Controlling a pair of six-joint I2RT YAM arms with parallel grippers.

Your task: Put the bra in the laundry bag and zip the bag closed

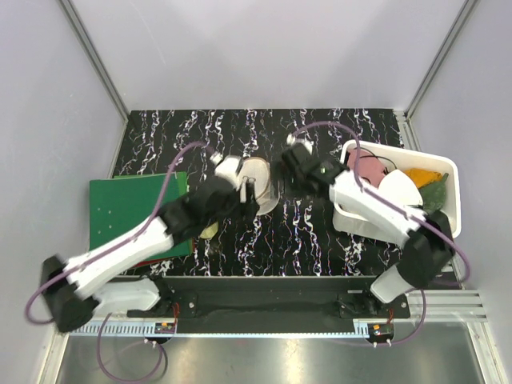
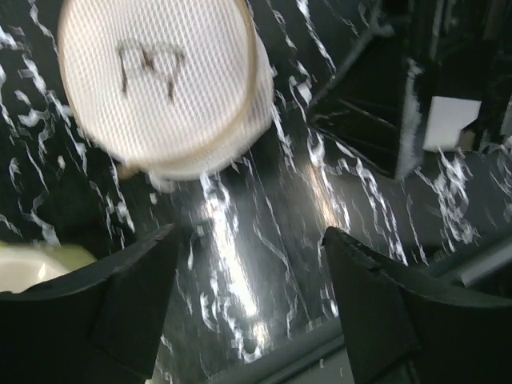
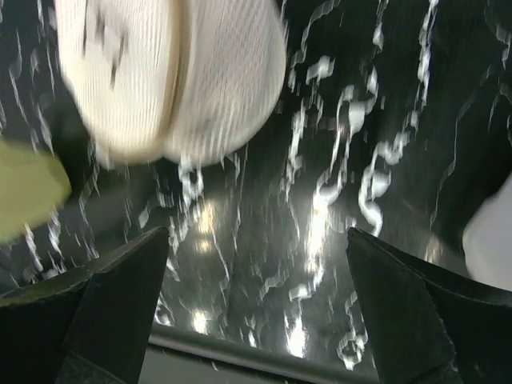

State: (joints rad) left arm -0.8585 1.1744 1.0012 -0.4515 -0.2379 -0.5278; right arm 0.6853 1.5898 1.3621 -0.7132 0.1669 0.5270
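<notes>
Looking down on the laundry bag point(image 1: 262, 186) lying on the black marbled table point(image 1: 320, 232), roughly mid-table, right btw the two arms. Got the left gripper point(image 2: 250, 236) just on its near-left side, fingers spread apart w/ nothing btw them, only bare tabletop in the gap. Same deal w/ the right gripper point(image 3: 258, 234): spread wide, holding nothing, just off the bag's right side, not touching it afaict. Seeing the bag's round mesh face w/ a small dark mark point(image 2: 148, 68) from the left wrist cam; looks kinda puffed from the right one, tho blurry. Can't spot the bra in any view, so can't say where it is. Also seeing a pale yellow cup point(image 2: 32, 268) near the left finger, a green board point(image 1: 132, 212) at the table's left, and a white bin point(image 1: 448, 164) w/ coloured cloths point(image 1: 428, 180) on the right.
</notes>
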